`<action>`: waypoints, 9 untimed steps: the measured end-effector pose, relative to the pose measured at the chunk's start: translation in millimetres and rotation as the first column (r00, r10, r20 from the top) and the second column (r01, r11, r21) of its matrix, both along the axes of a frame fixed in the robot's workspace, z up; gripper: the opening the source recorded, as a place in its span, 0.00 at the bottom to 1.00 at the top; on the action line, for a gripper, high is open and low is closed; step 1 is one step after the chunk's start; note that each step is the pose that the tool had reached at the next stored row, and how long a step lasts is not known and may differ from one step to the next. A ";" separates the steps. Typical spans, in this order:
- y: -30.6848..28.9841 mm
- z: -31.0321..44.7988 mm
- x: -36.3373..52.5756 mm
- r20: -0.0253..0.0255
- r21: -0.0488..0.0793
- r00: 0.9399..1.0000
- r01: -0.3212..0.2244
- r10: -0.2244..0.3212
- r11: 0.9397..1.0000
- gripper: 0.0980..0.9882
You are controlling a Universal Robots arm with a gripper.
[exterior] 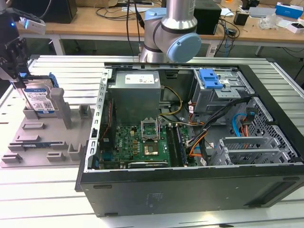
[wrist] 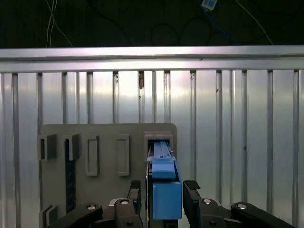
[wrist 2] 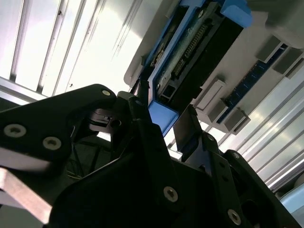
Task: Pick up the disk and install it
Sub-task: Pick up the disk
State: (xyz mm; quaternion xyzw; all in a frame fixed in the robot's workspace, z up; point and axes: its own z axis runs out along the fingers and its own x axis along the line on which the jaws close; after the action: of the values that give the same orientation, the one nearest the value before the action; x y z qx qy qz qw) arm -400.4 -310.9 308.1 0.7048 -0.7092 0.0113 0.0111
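We see gripper [exterior: 18,78] point straight down at exterior view's left, over grey holder [exterior: 33,142]. Disk [exterior: 40,99] stands upright in holder slot. Fingers [wrist: 192,190] open, one each side of disk's blue frame. Arm [exterior: 173,35] cut off at top; disk's bottom hidden in slot.

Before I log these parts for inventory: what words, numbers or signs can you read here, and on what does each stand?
Nothing here reads legibly.
The disk: white-and-blue label, print too small to read.
The power-supply box: white sticker, print too small to read.
The computer case: faint mark on its dark outer wall, too blurred to read.
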 end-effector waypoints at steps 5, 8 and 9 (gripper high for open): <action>0.0 -4.8 0.0 0.000 -0.002 1.000 0.000 0.000 1.000 0.43; 0.0 -6.9 0.0 0.000 -0.002 1.000 0.000 0.000 1.000 0.43; 0.0 -7.9 0.0 0.000 -0.003 1.000 0.000 0.000 1.000 0.43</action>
State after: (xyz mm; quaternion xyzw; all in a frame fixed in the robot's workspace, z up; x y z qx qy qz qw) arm -400.4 -310.9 300.2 0.7048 -0.7092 0.0123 0.0121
